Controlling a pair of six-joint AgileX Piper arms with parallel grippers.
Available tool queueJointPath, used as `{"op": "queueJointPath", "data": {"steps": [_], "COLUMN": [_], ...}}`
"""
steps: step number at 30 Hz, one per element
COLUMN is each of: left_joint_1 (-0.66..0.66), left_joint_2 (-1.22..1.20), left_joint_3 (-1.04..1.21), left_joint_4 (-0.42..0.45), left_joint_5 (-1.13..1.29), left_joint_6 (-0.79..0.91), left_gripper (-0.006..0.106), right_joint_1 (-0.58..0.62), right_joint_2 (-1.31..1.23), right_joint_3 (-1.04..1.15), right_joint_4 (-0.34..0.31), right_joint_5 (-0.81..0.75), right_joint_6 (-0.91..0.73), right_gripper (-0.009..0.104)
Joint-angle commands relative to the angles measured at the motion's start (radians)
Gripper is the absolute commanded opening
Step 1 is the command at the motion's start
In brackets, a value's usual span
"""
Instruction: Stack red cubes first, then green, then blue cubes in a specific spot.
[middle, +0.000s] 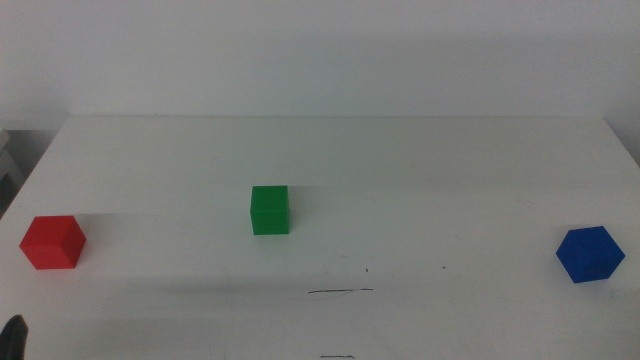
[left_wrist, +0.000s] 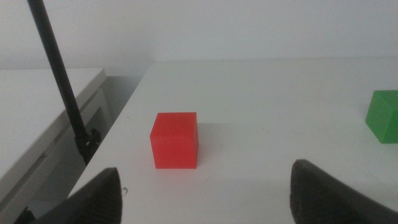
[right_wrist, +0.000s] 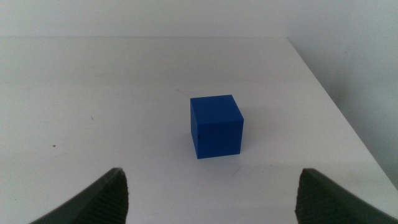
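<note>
Separately, red cube, green cube, blue cube rest unstacked on the table

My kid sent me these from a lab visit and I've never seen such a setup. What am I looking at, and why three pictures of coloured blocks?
This is a white table with two robot arms, photographed at one moment by three cameras. The wide picture looks down from the front: the red cube lies at the left, the green cube in the middle, the blue cube at the right, all apart. The other two come from cameras on the arms' wrists. The left gripper faces the red cube, its dark fingers spread wide; the right gripper faces the blue cube likewise. Nothing is held; no stacking has begun.
</note>
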Motion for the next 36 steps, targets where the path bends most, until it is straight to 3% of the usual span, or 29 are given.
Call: {"op": "queueJointPath", "data": {"steps": [1, 11, 27, 36], "left_joint_1": [-0.002, 0.002, 0.001, 0.001], "left_joint_2": [-0.027, 0.032, 0.518, 0.777], "left_joint_3": [-0.005, -0.062, -0.767, -1.010], "left_joint_4": [-0.004, -0.006, 0.055, 0.074], "left_joint_5": [-0.076, 0.024, 0.746, 0.961], "left_joint_6": [-0.013, -0.015, -0.008, -0.001], "left_gripper": [0.091, 0.091, 0.091, 0.091], "right_joint_1": [-0.006, -0.006, -0.006, -0.006], "right_joint_2": [-0.016, -0.016, -0.016, -0.016], "right_joint_3": [-0.009, -0.009, -0.009, -0.009], "right_joint_4": [-0.005, -0.005, -0.005, -0.005], "right_joint_5": [-0.082, -0.082, -0.082, -0.082], "right_joint_6": [-0.004, -0.004, -0.004, -0.004], "right_gripper": [0.093, 0.093, 0.093, 0.093]}}
